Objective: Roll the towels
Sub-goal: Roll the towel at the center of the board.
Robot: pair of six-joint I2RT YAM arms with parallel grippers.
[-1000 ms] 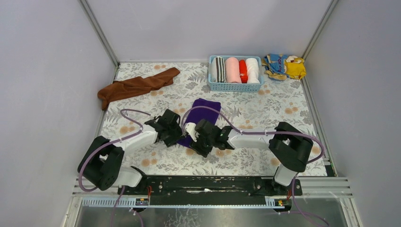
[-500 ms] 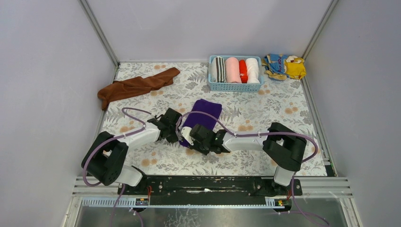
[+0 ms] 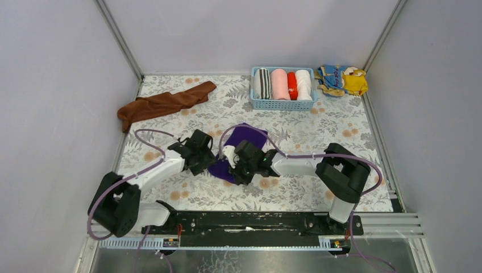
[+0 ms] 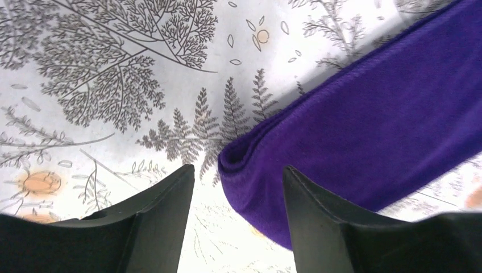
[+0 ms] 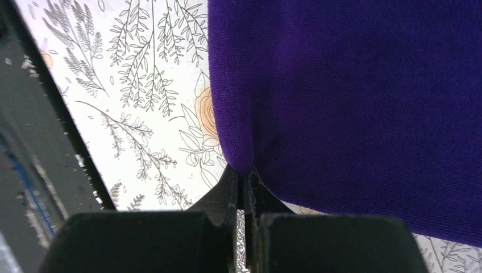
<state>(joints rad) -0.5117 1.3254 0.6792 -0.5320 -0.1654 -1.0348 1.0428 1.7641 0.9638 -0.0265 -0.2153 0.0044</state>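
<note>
The purple towel point(image 3: 245, 136) lies mid-table, its near end nearly flat between the two arms. In the left wrist view my left gripper point(image 4: 237, 170) is open; the towel's folded corner point(image 4: 250, 162) sits between its fingers, touching neither. From above, the left gripper point(image 3: 209, 161) is at the towel's left near edge. My right gripper point(image 5: 243, 177) is shut, pinching a corner of the purple towel point(image 5: 352, 96), and from above the right gripper point(image 3: 234, 166) is at the towel's near end. The rust-brown towel point(image 3: 165, 103) lies crumpled at the far left, away from both grippers.
A blue basket point(image 3: 282, 106) at the back right holds several rolled towels. A yellow-and-blue patterned cloth point(image 3: 343, 78) lies beside it in the far right corner. Grey walls enclose the floral table point(image 3: 318, 131) on three sides.
My left gripper closed briefly and has opened again, letting go of the purple towel. My right gripper went from open to shut on the towel's near corner. The towel's near end was drawn out toward the near side.
</note>
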